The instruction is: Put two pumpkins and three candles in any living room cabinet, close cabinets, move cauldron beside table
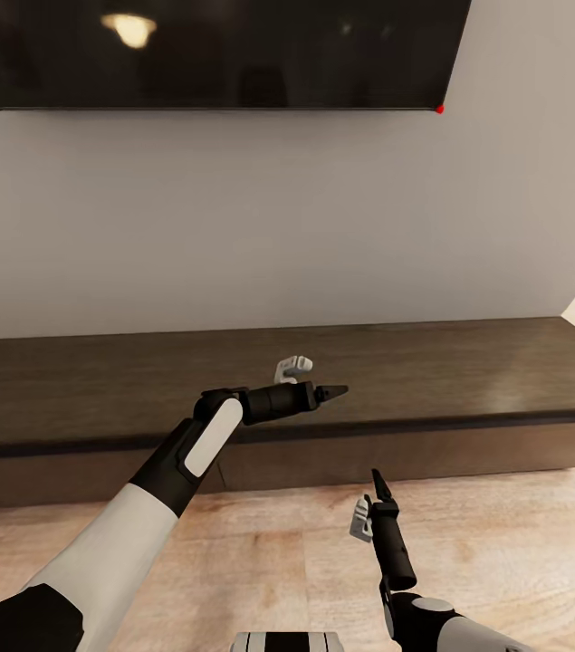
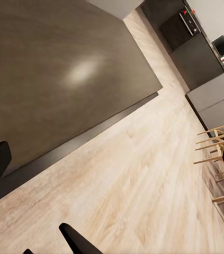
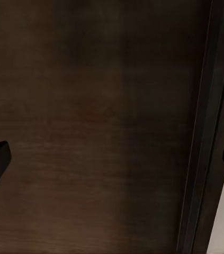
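Dark-brown wood cabinet (image 1: 468,362), its flat top smooth with a soft sheen; pale wood-plank floor (image 1: 260,543), lightly satin; matt grey-white wall (image 1: 278,226); glossy black screen (image 1: 215,54) mirroring a lamp; arms in smooth black and white plastic.

- The head camera looks forward and down from above both arms at the cabinet (image 1: 468,362), the wall (image 1: 278,226) and the floor (image 1: 260,543).
- The left wrist camera looks obliquely along the cabinet top (image 2: 53,74) and floor (image 2: 143,180) toward distant chairs (image 2: 220,159).
- The right wrist camera faces the cabinet's dark wood (image 3: 101,127) closely.
- All three share the cabinet.
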